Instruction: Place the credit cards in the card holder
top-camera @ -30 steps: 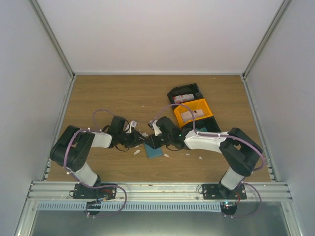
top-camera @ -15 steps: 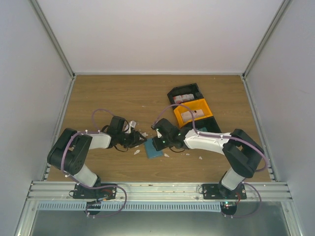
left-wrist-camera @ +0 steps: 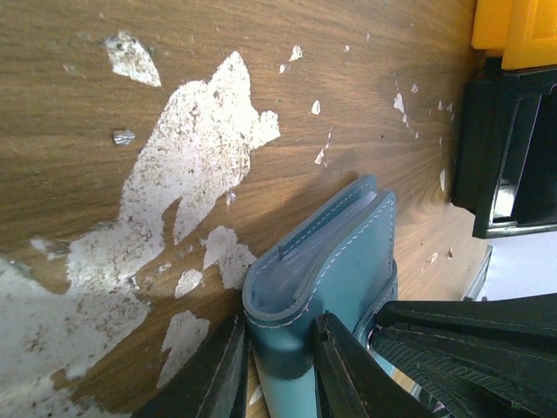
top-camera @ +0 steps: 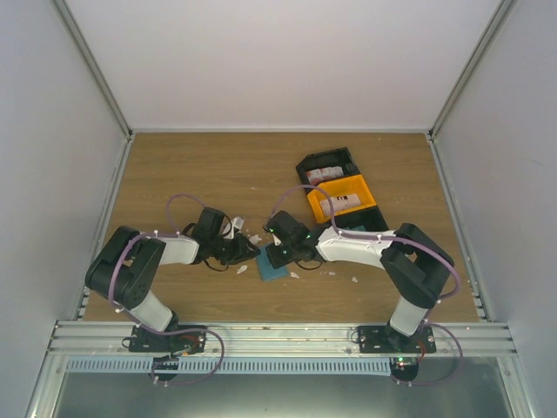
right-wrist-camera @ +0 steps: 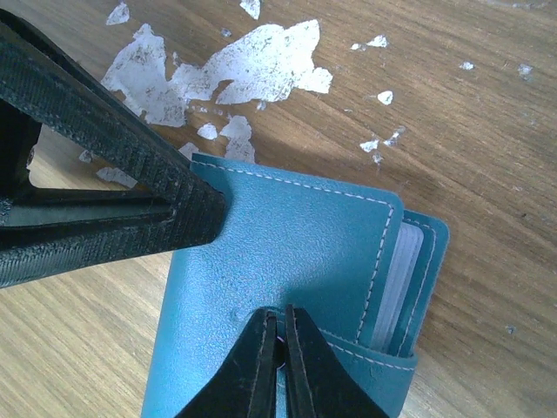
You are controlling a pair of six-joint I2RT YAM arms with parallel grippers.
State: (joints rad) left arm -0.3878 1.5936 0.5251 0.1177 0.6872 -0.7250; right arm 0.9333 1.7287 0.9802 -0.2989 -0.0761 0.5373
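The teal-blue card holder (top-camera: 272, 264) lies on the wood between both arms. In the left wrist view my left gripper (left-wrist-camera: 278, 324) is part open around the rounded spine of the card holder (left-wrist-camera: 348, 252), one finger on each side. My right gripper (right-wrist-camera: 278, 315) comes from the other side, and its jaws are pinched together on the stitched strap end over the cover of the card holder (right-wrist-camera: 287, 235). Pale sleeve edges show inside the holder's open side. White-and-red credit cards lie in the orange bin (top-camera: 338, 203) and in the black bin (top-camera: 324, 174).
The orange bin (top-camera: 364, 193) and the black bin (top-camera: 341, 158) stand behind the right arm, and another black bin's rim (left-wrist-camera: 513, 148) is close to the holder. White chipped patches (left-wrist-camera: 200, 148) and scraps dot the wood around the holder.
My right gripper has moved down onto the card holder and its jaws have closed. The left arm has barely moved and stays at the holder's left edge.
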